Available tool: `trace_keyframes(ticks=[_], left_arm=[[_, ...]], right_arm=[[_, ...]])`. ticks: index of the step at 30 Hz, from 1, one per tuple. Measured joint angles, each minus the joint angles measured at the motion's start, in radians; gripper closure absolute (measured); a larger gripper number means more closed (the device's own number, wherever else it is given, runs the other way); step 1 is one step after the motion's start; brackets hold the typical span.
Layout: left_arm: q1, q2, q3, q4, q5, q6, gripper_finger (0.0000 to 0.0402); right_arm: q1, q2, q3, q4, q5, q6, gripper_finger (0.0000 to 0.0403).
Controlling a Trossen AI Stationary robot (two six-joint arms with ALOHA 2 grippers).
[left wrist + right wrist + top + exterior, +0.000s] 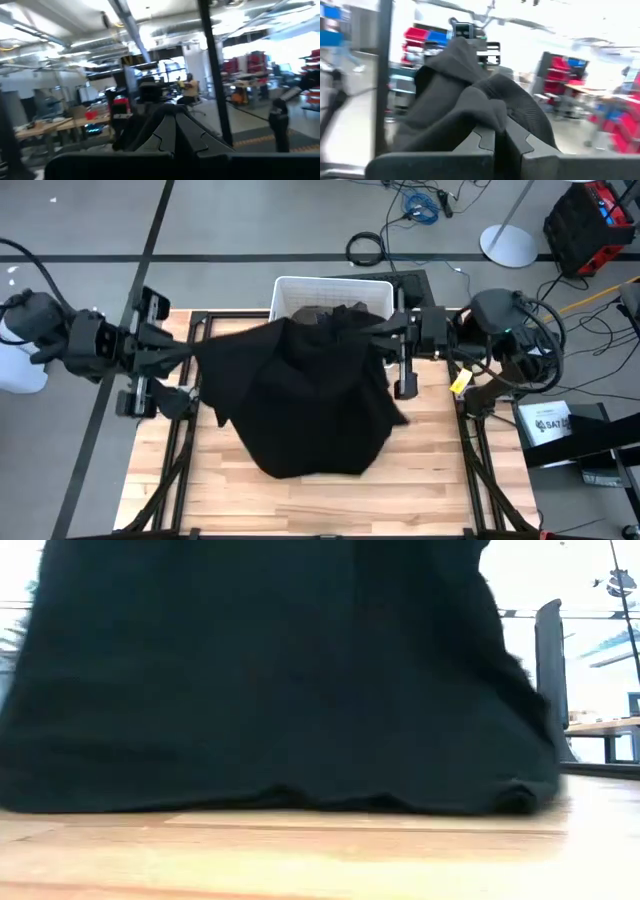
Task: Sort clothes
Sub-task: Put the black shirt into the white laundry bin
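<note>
The left claw [197, 350] and right claw [382, 330] each clamped the black garment [300, 400] (spread wide) in front of the bin [300, 288].

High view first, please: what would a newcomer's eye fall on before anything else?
A large black garment is stretched in the air between both arms above the wooden table, hiding part of the white bin behind it. The left gripper and right gripper each pinch an upper edge, jaws shut. In the low view, its hem touches the tabletop.
</note>
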Motion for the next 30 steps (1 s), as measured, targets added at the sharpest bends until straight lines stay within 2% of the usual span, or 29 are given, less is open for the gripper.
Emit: trace_keyframes(ticks=[4,7,9,11,15,19,21,25,30], left_arm=[[-0.012,0.001,0.005,-0.011,0.102,-0.014,0.0402],[-0.038,0.004,0.005,-0.059,0.211,-0.095,0.0402],[-0.058,0.017,-0.011,-0.111,0.22,-0.149,0.0402],[-0.083,0.042,-0.041,-0.159,0.168,-0.191,0.0402],[-0.137,0.12,-0.127,-0.203,0.112,-0.307,0.0402],[-0.194,0.254,-0.201,-0.216,0.103,-0.427,0.0402],[-0.227,0.317,-0.204,-0.206,0.057,-0.467,0.0402],[-0.25,0.423,-0.199,-0.199,-0.075,-0.48,0.0402],[-0.203,0.508,-0.202,-0.288,-0.098,-0.56,0.0402]], right_arm=[[0.028,-0.002,0.0,-0.041,-0.12,0.048,0.0403],[0.112,-0.005,0.0,-0.117,-0.137,0.081,0.0403],[0.189,-0.003,0.0,-0.196,-0.129,0.115,0.0403],[0.277,0.014,0.0,-0.282,-0.049,0.165,0.0403],[0.463,0.082,-0.044,-0.412,0.22,0.33,0.0403],[0.613,0.183,-0.08,-0.409,0.333,0.503,0.0403],[0.67,0.236,-0.08,-0.393,0.396,0.561,0.0403],[0.711,0.316,-0.081,-0.424,0.532,0.625,0.0403],[0.672,0.392,-0.08,-0.59,0.554,0.778,0.0403]])
